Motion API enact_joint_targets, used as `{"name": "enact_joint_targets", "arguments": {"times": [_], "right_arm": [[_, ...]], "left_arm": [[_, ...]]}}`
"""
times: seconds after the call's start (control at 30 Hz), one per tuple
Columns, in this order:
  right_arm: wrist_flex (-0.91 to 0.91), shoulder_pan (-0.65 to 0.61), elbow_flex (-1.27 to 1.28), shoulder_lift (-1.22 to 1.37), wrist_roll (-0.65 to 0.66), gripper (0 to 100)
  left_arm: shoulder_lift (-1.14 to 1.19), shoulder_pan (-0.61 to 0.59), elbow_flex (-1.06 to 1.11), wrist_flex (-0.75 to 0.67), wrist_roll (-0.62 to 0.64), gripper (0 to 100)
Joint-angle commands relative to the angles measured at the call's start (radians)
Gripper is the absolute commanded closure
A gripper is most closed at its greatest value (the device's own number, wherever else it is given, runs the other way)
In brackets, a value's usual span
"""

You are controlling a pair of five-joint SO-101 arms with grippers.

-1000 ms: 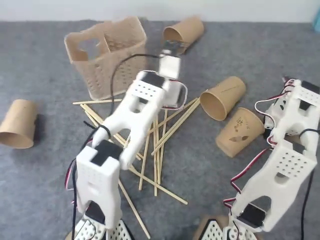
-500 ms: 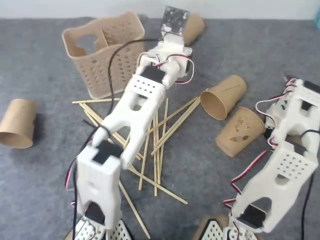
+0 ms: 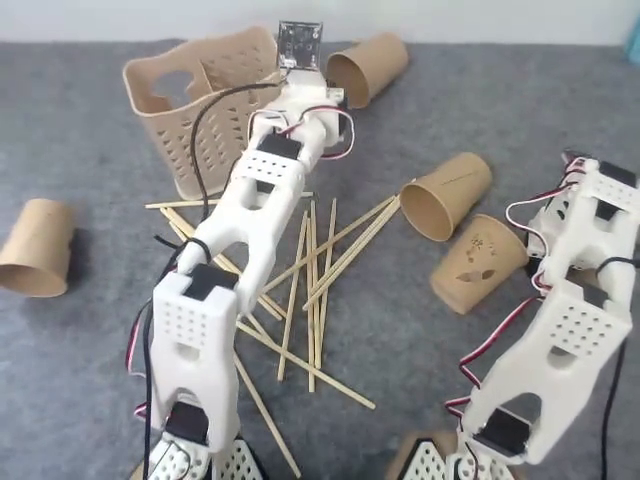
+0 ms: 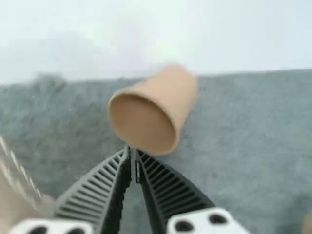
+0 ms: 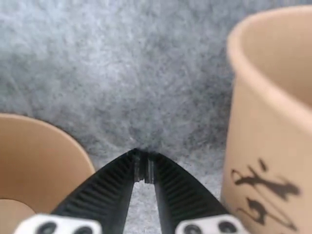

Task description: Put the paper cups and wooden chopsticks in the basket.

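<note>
Left hand [image 4: 132, 155], fingers together and empty, is aligned with the tipped paper cup [image 4: 151, 117] at upper centre, beside the basket [image 3: 215, 140], presumably for a rim grasp. Right hand [image 5: 144, 163]: fingers together, empty.

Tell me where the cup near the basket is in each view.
High view: cup lies at the far edge, right of the basket.
Left wrist view: centre, mouth facing the left gripper.
Right wrist view: a printed cup and another cup flank the right gripper.
Shared landmark: the grey mat.
</note>
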Motion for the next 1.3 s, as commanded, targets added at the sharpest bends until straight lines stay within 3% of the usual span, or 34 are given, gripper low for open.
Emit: {"name": "enact_joint_targets", "arguments": {"times": [0.0, 0.17, 0.37, 0.6, 0.7, 0.8, 0.93, 1.2, 1.27], "right_arm": [[-0.045, -0.041, 0.005, 0.024, 0.008, 99.0], [-0.071, -0.047, 0.005, 0.025, 0.005, 99.0], [-0.094, -0.059, 0.005, 0.03, 0.003, 99.0], [-0.101, -0.07, 0.005, 0.031, 0.003, 99.0], [-0.102, -0.073, 0.005, 0.033, 0.003, 99.0], [-0.102, -0.073, 0.005, 0.041, 0.003, 99.0], [-0.101, -0.073, 0.005, 0.042, 0.003, 99.0], [-0.101, -0.074, 0.005, 0.042, 0.003, 99.0], [-0.097, -0.084, 0.002, 0.044, 0.003, 99.0]], "left_arm": [[-0.009, -0.071, 0.036, -0.021, 0.015, 99], [-0.109, -0.124, 0.232, -0.025, 0.015, 99], [-0.387, -0.124, 0.585, -0.031, 0.014, 99], [-0.756, -0.095, 0.978, -0.255, 0.006, 99], [-0.899, -0.072, 1.017, -0.23, -0.035, 99], [-1.023, -0.061, 0.938, -0.052, -0.034, 99], [-1.063, -0.112, 0.641, 0.328, 0.015, 98], [-0.841, -0.325, 0.013, 0.738, 0.023, 98], [-0.758, -0.367, -0.128, 0.841, 0.023, 93]]}}
